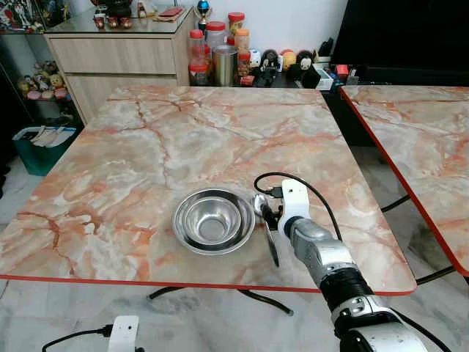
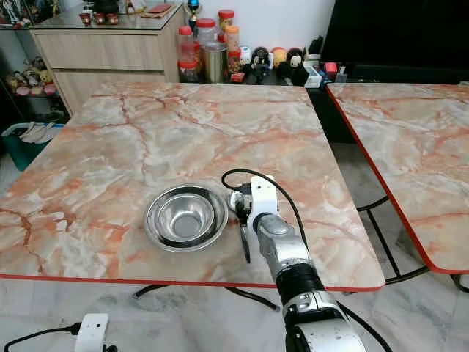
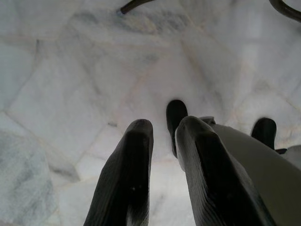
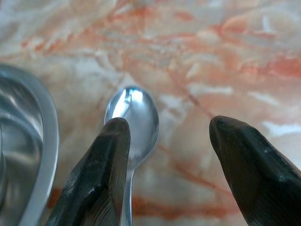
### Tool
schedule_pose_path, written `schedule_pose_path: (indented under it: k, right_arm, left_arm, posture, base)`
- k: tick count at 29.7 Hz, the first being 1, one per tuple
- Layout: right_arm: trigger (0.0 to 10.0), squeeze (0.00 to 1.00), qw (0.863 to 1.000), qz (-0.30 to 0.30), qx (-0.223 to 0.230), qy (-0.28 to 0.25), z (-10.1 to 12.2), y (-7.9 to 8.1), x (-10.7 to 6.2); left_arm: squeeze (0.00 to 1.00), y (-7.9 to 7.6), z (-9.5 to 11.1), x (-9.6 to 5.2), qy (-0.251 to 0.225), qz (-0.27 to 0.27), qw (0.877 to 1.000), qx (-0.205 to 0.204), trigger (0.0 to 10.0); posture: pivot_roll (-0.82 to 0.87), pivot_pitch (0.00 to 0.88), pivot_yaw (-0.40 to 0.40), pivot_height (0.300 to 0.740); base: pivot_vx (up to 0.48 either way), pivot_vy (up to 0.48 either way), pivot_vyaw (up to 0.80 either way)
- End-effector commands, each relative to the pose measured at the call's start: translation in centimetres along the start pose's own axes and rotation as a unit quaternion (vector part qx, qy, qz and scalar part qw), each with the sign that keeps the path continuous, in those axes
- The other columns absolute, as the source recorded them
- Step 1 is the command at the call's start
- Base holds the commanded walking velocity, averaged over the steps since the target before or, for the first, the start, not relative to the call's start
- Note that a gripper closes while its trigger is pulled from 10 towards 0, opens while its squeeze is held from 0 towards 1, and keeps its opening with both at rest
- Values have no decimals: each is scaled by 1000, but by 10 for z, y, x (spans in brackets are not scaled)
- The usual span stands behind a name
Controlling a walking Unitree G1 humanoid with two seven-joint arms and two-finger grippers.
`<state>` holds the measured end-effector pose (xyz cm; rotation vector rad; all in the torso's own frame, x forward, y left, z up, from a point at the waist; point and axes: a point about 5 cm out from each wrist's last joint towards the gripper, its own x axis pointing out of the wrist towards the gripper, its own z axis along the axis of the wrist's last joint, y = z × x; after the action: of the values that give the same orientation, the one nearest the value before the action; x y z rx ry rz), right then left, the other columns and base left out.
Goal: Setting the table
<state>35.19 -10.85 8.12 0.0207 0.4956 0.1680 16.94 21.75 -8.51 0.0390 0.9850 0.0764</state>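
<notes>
In the left eye view, a steel bowl (image 1: 213, 220) is being carried by the marble worktop (image 1: 146, 161), with a spoon (image 1: 267, 224) lying just beside it under the right hand (image 1: 270, 217). In the right wrist view, that hand's fingers (image 4: 101, 174) are being held apart over the spoon. In the left wrist view, the left hand (image 3: 162, 141) is being held nearly closed above the floor (image 3: 70, 70), gripping nothing.

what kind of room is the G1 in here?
Probably a home dining area: two marble-patterned tables, a steel bowl with a spoon beside it, and a wooden sideboard next to a shelf of jars and figurines.
</notes>
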Motion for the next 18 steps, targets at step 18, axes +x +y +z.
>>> schedule_pose_path:
  k: [18]
  right_arm:
    - [10000, 0, 962, -15, -15, -273, 56, -9, -23]
  left_arm:
    - [0, 7, -12, -3, 14, 8, 1000, 22, 10000]
  posture:
    - [18, 0, -27, 740]
  base:
    - [0, -67, 0]
